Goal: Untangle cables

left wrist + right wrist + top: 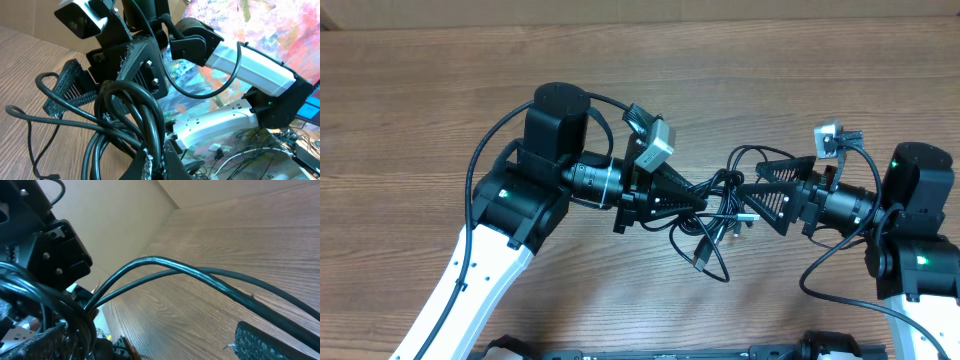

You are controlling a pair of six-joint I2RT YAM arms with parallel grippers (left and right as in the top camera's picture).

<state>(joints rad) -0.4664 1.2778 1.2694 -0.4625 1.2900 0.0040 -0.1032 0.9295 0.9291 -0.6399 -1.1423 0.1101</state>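
The cables (718,218) are thin black cords knotted in a bundle at mid-table, with loose loops trailing toward the front. My left gripper (698,199) comes from the left and is shut on the bundle. In the left wrist view its fingertips (148,166) pinch several cords of the cables (131,116). My right gripper (752,194) faces it from the right, open, with its fingers spread above and below the knot. In the right wrist view two cords of the cables (200,273) cross between the open right gripper (155,342) fingers, and one ribbed pad (270,342) shows at lower right.
The wooden table (440,90) stretches bare to the back and left. A plug end (703,258) lies toward the front edge. Both arms' thicker own cables (485,150) loop beside their bodies. The two grippers stand almost tip to tip.
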